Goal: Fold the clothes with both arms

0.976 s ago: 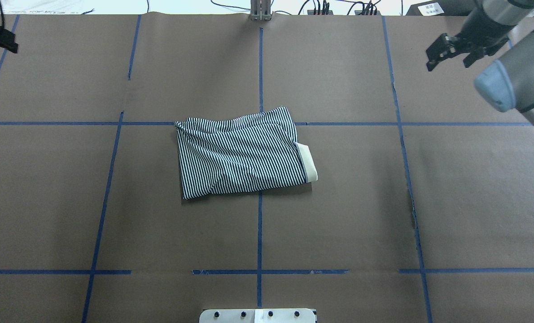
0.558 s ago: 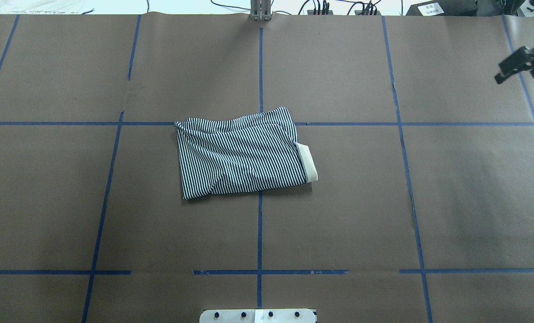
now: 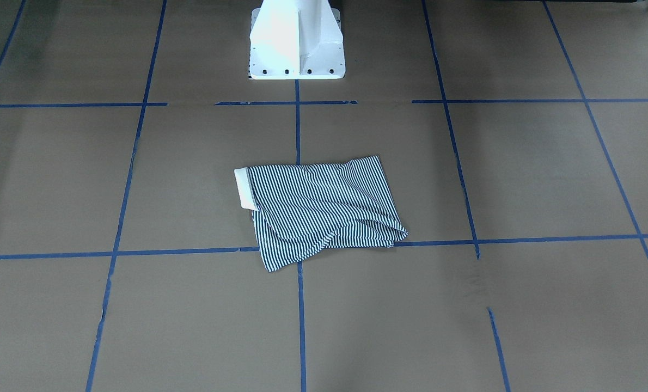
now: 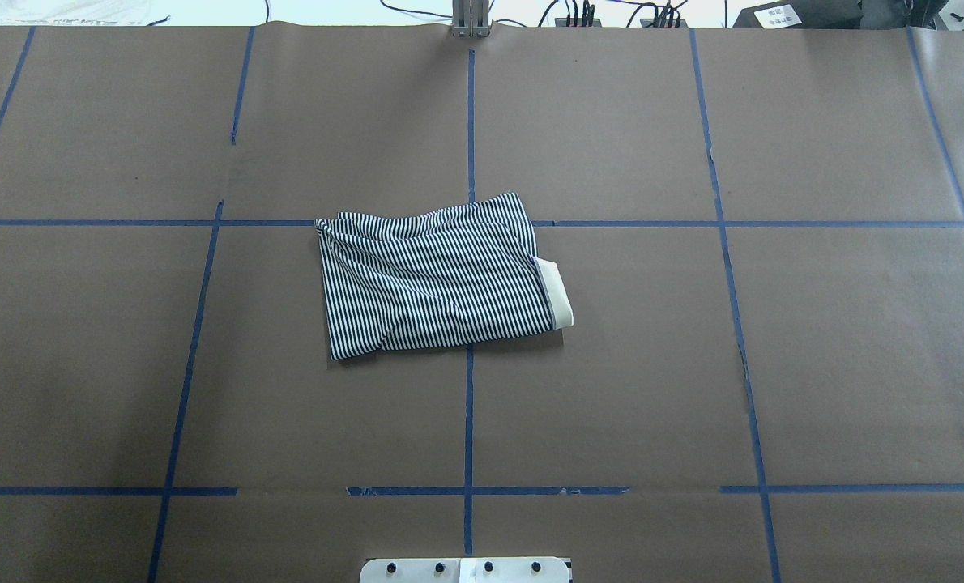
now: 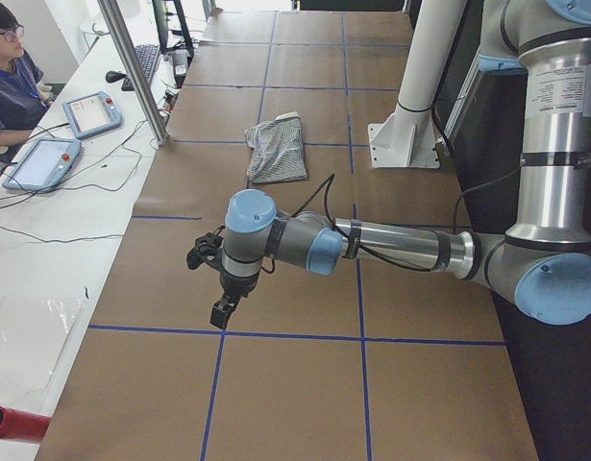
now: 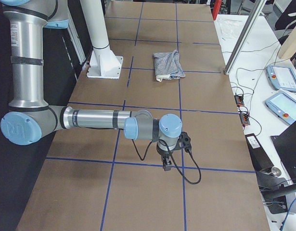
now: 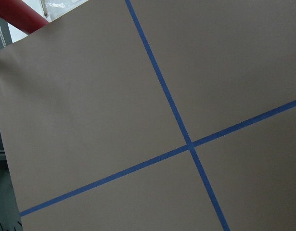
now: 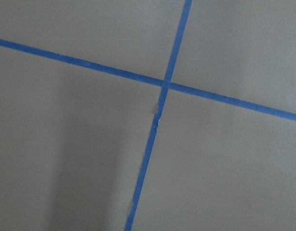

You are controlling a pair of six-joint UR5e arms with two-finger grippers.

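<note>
- The striped polo shirt (image 4: 437,279) lies folded into a rough rectangle near the middle of the table. It sits flat on the brown paper (image 4: 652,389), across the centre line of blue tape (image 4: 469,421).
- Its cream collar (image 4: 559,298) pokes out of the fold on my robot's right side. Nothing touches the shirt.
- My left gripper (image 5: 210,283) hangs over bare paper at the table's left end, well apart from the shirt. I see it only from the side camera, so I cannot tell how far its fingers are spread. No cloth hangs from it.
- My right gripper (image 6: 167,162) hangs the same way at the right end, pointing down. Again I cannot tell its opening, and it carries no cloth.
- Both wrist cameras give me only paper and crossing tape.
- The white pedestal base (image 3: 297,49) stands at the robot's edge, in line with the shirt.
</note>
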